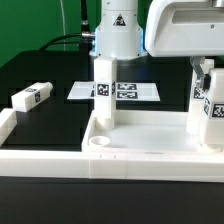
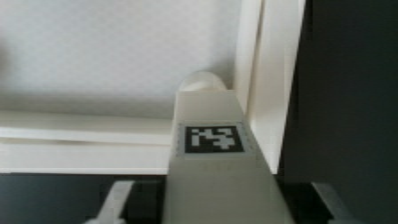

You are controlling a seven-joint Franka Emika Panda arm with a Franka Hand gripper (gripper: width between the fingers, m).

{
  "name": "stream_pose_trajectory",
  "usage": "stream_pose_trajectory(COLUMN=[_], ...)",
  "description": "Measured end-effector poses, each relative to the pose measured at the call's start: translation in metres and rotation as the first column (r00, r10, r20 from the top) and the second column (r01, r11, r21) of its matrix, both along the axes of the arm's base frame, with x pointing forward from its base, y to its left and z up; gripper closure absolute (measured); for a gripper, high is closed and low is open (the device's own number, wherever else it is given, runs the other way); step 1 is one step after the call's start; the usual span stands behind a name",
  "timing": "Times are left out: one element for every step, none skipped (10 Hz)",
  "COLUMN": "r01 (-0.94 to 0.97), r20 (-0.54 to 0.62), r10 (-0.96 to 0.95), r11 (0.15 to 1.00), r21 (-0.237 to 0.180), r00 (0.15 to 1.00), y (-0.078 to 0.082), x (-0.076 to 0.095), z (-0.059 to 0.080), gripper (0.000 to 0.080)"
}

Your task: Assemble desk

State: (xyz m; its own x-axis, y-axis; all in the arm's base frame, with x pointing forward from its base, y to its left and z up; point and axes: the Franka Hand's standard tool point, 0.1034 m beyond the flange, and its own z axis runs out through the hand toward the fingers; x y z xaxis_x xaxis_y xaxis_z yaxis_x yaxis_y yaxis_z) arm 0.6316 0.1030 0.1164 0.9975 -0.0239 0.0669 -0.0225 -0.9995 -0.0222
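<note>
The white rimmed tabletop [image 1: 150,128] lies rim-up at the front, with a round corner socket [image 1: 100,146] open. One white tagged leg [image 1: 104,92] stands upright in it on the exterior view's left. My gripper [image 1: 205,72] is shut on a second tagged leg [image 1: 211,105] and holds it upright over the tabletop's right end. In the wrist view the held leg [image 2: 215,150] runs between my gripper [image 2: 217,205]'s fingers, its tip close to the tabletop's rim [image 2: 267,60]. A third leg [image 1: 30,98] lies loose on the black table at the left.
The marker board [image 1: 128,91] lies flat behind the standing leg. A low white barrier wall [image 1: 40,150] runs along the front and left. The arm's white base [image 1: 118,35] stands at the back.
</note>
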Motion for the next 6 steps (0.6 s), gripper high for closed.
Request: stream_pose_trajectory(r01=[0.000, 0.055, 0.130, 0.188, 0.278, 0.391], r20=[0.000, -0.002, -0.004, -0.006, -0.009, -0.008], r10=[0.000, -0.055, -0.130, -0.188, -0.278, -0.391], r11=[1.000, 0.998, 0.991, 0.982, 0.960, 0.920], r21=[0.000, 0.006, 0.010, 0.014, 0.020, 0.033], r00=[1.000, 0.998, 0.992, 0.982, 0.961, 0.920], y=[0.0000, 0.0004, 0.0005, 0.0007, 0.0012, 0.0018], x=[0.0000, -0.0001, -0.0001, -0.0001, -0.0004, -0.0006], z=[0.0000, -0.0001, -0.0001, -0.0001, -0.0003, -0.0008], gripper=[0.0511, 0.0511, 0.0511, 0.0511, 0.0511, 0.0511])
